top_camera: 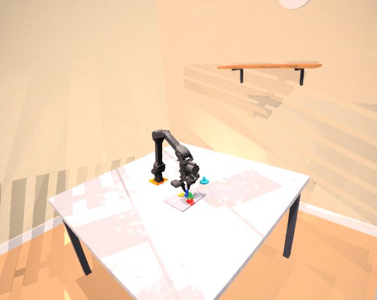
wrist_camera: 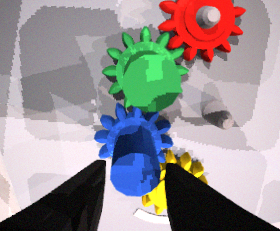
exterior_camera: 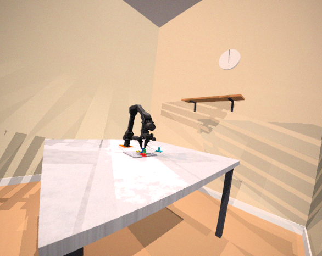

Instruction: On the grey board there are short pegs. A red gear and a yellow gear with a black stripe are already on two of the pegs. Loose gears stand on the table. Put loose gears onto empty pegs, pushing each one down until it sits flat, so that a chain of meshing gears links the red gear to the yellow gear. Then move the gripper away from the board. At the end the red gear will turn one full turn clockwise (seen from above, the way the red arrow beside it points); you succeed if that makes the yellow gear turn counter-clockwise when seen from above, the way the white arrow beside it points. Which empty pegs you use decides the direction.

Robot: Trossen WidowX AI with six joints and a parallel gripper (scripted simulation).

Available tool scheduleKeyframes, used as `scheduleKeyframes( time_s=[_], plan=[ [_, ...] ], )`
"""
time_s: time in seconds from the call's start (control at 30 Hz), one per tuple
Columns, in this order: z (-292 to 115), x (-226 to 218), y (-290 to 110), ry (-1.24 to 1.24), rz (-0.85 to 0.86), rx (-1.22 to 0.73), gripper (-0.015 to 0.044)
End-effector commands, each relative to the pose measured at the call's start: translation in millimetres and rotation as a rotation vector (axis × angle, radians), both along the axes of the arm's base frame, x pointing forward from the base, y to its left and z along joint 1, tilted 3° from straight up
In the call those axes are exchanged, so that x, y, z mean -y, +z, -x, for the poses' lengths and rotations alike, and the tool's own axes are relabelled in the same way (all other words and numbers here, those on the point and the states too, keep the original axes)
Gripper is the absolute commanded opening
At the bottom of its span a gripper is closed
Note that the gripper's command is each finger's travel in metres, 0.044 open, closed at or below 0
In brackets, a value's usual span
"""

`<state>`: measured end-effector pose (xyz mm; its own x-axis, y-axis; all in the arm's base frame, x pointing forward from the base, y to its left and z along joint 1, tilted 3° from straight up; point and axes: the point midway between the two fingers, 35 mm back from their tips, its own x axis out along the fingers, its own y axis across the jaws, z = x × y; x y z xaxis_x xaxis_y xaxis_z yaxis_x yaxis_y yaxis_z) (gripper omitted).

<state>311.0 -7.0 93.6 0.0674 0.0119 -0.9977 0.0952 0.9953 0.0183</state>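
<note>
The blue gear (top_camera: 186, 194) (exterior_camera: 142, 150) (wrist_camera: 131, 130) is upright on the grey board (top_camera: 175, 204) (exterior_camera: 131, 154), its teeth against the green gear (top_camera: 190, 195) (exterior_camera: 144, 151) (wrist_camera: 151, 84) and beside the yellow gear (top_camera: 181, 194) (exterior_camera: 138, 151) (wrist_camera: 186, 168). Whether it sits fully flat I cannot tell. My gripper (top_camera: 186, 190) (exterior_camera: 143, 147) (wrist_camera: 135, 171) is slightly open around its knob, with narrow gaps on both sides. The green gear's teeth meet the red gear (top_camera: 189, 201) (exterior_camera: 143, 155) (wrist_camera: 183, 29). A cyan gear (top_camera: 204, 181) (exterior_camera: 159, 150) stands on the table.
An empty peg (wrist_camera: 218, 116) stands to the right of the green and blue gears in the wrist view. The white arrow (wrist_camera: 148, 215) shows partly near the yellow gear. The orange base plate (top_camera: 153, 181) (exterior_camera: 122, 145) is behind the board.
</note>
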Motion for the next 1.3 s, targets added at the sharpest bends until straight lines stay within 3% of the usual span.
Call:
scheduleKeyframes(
  time_s=[0.0,0.2,0.33,0.4,0.53,0.73,1.27],
  plan=[
    [-2,0,12,0.022,0.001,0.010,0.0140],
    [1,1,45,0.031,0.002,0.010,0.0140],
    [1,1,46,0.031,0.002,0.010,0.0140],
    [1,1,47,0.023,0.002,0.004,0.0193],
    [8,1,86,0.023,0.002,0.004,0.0298],
    [9,1,88,0.023,0.002,0.004,0.0440],
    [9,1,88,0.023,0.002,0.004,0.0440]
  ],
)
